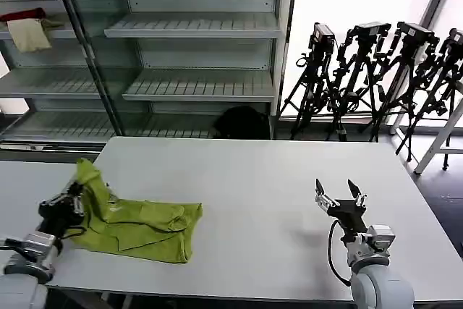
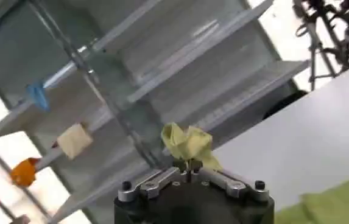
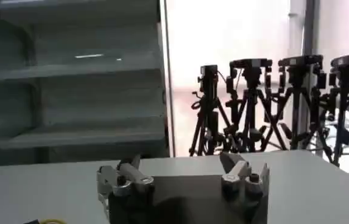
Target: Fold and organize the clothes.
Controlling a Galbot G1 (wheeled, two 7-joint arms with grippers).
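T-shirt (image 1: 141,228) lies bunched at the counter's (image 1: 275,200) left front, one corner lifted, partly folded at best. Left claw (image 1: 72,202) closed on that raised corner. Right claw (image 1: 340,197) open, idle above bare counter. Folding mostly remains, I judge.

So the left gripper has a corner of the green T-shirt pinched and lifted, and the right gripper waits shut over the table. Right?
Not quite: the right gripper is open, fingers spread, as the head view shows. The left gripper does pinch the green T-shirt.

Lab: bare metal shelving (image 1: 195,27), row of camera tripods (image 1: 376,77).
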